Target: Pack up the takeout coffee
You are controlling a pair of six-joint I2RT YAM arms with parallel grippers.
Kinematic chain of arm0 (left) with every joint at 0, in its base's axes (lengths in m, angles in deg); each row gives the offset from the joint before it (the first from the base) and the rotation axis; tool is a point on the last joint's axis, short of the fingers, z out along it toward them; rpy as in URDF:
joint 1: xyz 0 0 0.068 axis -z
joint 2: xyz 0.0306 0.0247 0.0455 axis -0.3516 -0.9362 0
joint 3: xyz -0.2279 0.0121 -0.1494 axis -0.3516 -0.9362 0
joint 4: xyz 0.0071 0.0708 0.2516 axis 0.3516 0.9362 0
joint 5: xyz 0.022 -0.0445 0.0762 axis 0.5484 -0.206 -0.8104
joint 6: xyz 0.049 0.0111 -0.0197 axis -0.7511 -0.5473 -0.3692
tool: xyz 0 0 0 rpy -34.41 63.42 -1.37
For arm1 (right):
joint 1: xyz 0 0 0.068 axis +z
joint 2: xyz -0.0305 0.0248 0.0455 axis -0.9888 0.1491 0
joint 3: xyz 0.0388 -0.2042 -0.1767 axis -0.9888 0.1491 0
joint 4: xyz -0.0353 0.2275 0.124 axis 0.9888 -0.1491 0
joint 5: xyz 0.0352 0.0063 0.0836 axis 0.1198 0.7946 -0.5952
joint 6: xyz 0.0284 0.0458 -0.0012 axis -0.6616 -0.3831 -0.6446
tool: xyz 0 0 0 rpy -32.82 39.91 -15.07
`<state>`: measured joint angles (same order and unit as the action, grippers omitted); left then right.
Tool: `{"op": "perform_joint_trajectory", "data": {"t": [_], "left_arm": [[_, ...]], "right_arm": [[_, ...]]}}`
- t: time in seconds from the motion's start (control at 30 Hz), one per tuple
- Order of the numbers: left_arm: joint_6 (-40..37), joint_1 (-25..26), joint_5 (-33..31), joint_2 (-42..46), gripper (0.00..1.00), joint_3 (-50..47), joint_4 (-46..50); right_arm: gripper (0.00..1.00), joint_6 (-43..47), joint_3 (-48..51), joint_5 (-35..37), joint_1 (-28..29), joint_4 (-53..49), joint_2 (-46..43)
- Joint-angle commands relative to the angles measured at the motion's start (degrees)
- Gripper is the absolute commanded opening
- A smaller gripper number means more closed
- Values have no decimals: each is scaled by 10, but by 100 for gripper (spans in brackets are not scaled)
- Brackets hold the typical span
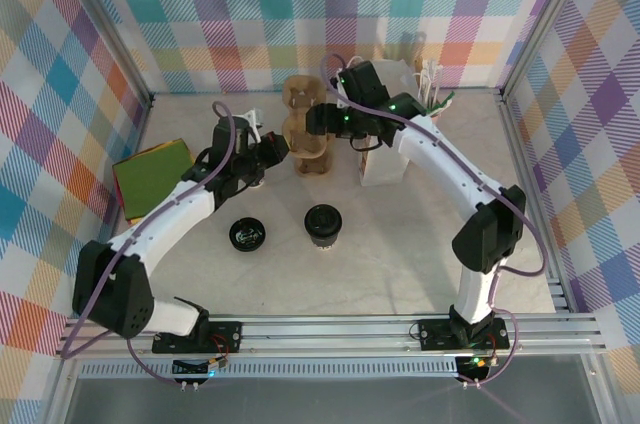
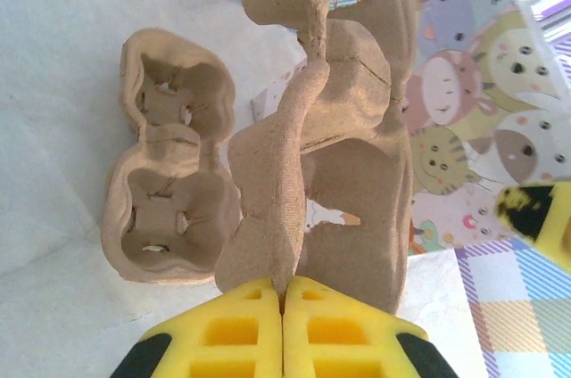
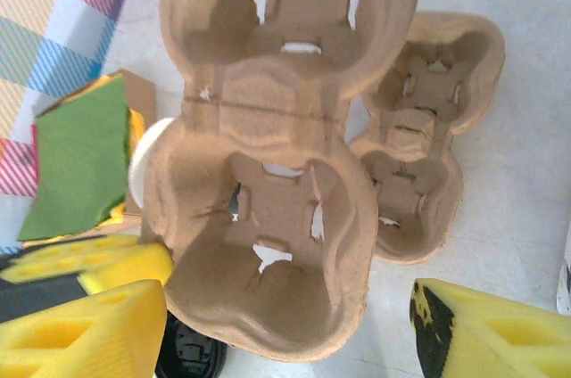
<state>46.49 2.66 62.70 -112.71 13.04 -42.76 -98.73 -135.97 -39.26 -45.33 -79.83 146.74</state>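
- Left wrist: lumpy brown moulded-pulp cup carrier [image 2: 348, 164], its thin rim pinched by the fully closed left pincer [image 2: 283, 302].
- right pincer [image 3: 285, 333] gapes wide astride it, not gripping.
- takeout coffee [image 1: 322, 223], round black lid, stands well apart on the near side of both pincers.

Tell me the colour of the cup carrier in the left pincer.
Plain light brown pulp; the cup carrier shows best in the right wrist view.

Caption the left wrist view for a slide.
Left gripper pinches the rim of a pulp cup carrier, a second carrier lying on the table beyond.
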Motion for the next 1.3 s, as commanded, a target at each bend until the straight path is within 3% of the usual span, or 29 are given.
{"op": "perform_joint_trajectory", "data": {"t": [0.0,0.2,0.4,0.7,1.27], "left_arm": [[-61,21,-40,40,6,-14,-4],[-84,66,-114,87,6,-42,-28],[-72,114,-195,95,6,-53,-58],[-49,188,-304,105,6,-69,-128],[-65,214,-317,111,6,-74,-128]], "right_arm": [[72,31,-30,11,6,-27,-32],[71,43,-60,22,9,-59,-51],[63,36,-76,54,40,-68,-59],[55,-13,-185,87,49,-160,10],[53,-28,-251,121,49,-213,70]]}}
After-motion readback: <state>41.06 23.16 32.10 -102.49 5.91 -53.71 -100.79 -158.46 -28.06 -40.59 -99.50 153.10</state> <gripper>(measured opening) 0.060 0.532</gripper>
